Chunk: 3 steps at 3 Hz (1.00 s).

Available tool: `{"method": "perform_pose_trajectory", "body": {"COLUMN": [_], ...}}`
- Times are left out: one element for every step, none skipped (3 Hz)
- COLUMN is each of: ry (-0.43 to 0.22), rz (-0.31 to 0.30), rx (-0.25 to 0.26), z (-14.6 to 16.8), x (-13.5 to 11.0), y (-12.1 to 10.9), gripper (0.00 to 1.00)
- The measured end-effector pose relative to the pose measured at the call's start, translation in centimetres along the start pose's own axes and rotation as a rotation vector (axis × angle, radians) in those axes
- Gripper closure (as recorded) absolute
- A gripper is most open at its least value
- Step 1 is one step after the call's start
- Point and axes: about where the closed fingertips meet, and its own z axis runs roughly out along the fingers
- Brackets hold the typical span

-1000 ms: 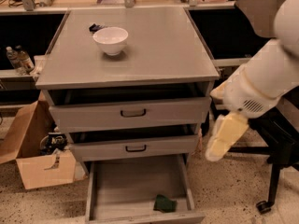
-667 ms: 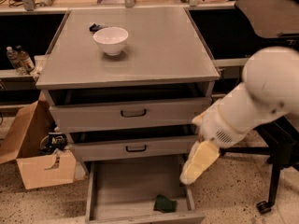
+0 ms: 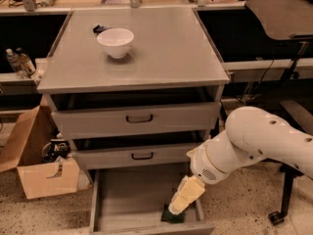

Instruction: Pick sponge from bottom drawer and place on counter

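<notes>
The dark green sponge [image 3: 173, 217] lies at the front right of the open bottom drawer [image 3: 127, 199], partly covered by my gripper. My gripper [image 3: 177, 207] reaches down into the drawer on the white arm and sits right on top of the sponge. The grey counter [image 3: 166, 53] tops the three-drawer cabinet. The two upper drawers with black handles are shut.
A white bowl [image 3: 116, 42] and a small black-and-blue object [image 3: 99, 29] sit on the counter's back left. An open cardboard box [image 3: 39, 165] stands on the floor at the left. A dark table [image 3: 283, 18] and a wheeled stand [image 3: 281, 207] are at the right.
My arm has swung left and down from beside the cabinet, bringing the gripper into the bottom drawer and onto the sponge.
</notes>
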Motion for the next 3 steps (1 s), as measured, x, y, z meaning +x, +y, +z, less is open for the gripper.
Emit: {"method": "perform_pose_trajectory", "body": {"ry": [0.0, -0.007, -0.018], "rz": [0.0, 0.018, 0.049], "rx": [0.0, -0.023, -0.055], "z": [0.0, 1.5, 6.8], "x": [0.0, 0.7, 4.1], "y": [0.0, -0.4, -0.6], "gripper": [0.0, 0.0, 0.0]}}
